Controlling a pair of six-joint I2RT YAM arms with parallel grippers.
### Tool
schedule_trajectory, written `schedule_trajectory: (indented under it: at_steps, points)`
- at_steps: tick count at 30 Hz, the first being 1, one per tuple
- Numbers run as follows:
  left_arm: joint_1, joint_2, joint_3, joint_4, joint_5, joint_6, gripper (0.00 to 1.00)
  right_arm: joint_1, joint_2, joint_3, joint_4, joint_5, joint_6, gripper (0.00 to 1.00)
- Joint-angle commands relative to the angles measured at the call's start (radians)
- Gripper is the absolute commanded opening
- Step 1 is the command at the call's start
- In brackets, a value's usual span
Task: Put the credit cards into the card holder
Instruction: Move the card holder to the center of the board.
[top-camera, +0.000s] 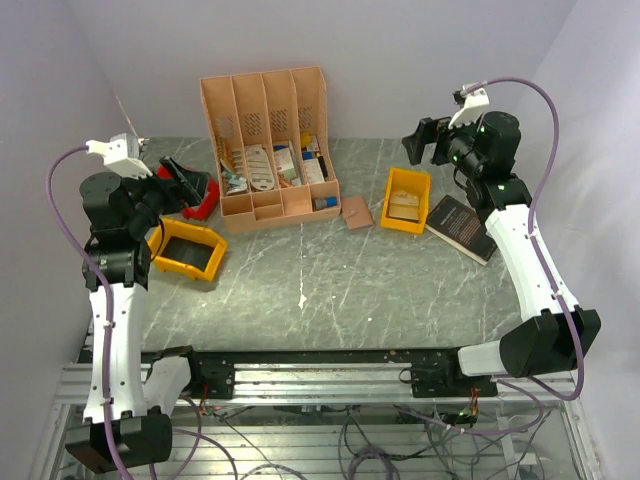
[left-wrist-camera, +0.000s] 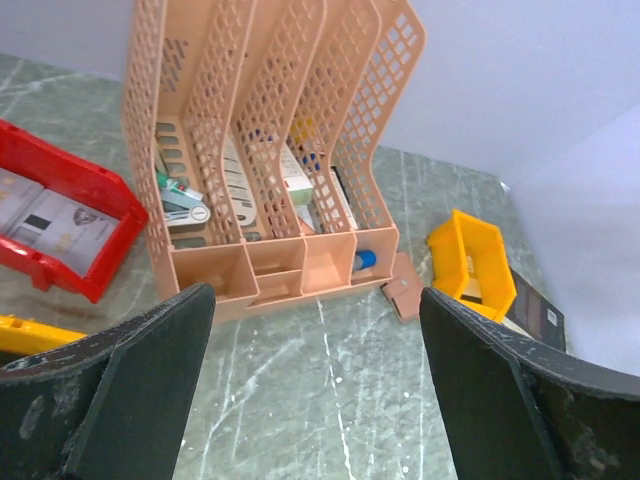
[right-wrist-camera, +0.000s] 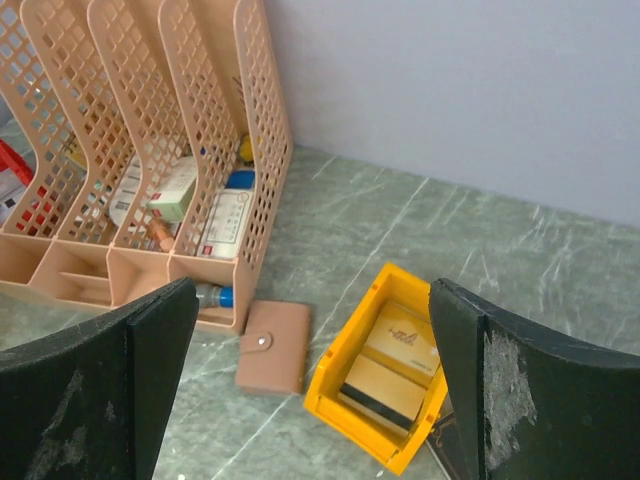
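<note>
The card holder (right-wrist-camera: 275, 346) lies flat on the table (top-camera: 330, 280), just beside the front right corner of the peach desk organiser (top-camera: 268, 140), between that corner and a yellow bin (right-wrist-camera: 345, 375) holding small boxes. Its flap is down and the snap looks fastened, so I judge the step in hand to be reaching and opening it before any card can go in.

To do that well, the right arm is the better placed. It should come down over the holder on the side away from the organiser, since the lattice wall leaves little room there. One jaw pad could pin the body while the flap is lifted at its free edge. The holder is thin and light, so it may slide on the smooth stone unless it is pressed down first.

The credit cards I cannot pick out with certainty. Pale flat pieces (left-wrist-camera: 60, 222) lie in the red bin (left-wrist-camera: 95, 275) left of the organiser, within the left arm's reach, and more pale printed items stand in the organiser's slots.

The right jaws are spread wide, raised above the table to the right of the organiser, holding and touching nothing. The left jaws are also wide apart and empty, raised to the left of the organiser.
</note>
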Motion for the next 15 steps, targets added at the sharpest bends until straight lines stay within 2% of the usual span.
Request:
schedule_trajectory:
  at_steps: [1,6,11,13,15]
  points:
    - [0.003,0.009,-0.002,0.059,0.099,-0.046,0.99,-0.009,-0.031,-0.003,-0.03,-0.006,0.046,1.0]
    - [0.003,0.034,-0.069,0.138,0.2,-0.099,0.99,-0.009,-0.035,-0.049,-0.012,-0.086,-0.018,1.0]
    - [-0.009,0.041,-0.139,0.212,0.296,-0.134,0.99,-0.009,-0.035,-0.1,-0.037,-0.292,-0.153,1.0]
    - [-0.056,0.029,-0.168,0.222,0.285,-0.137,0.99,-0.009,-0.035,-0.121,-0.042,-0.379,-0.191,1.0]
    - [-0.14,0.021,-0.176,0.186,0.209,-0.108,0.99,-0.009,-0.038,-0.149,-0.033,-0.457,-0.22,1.0]
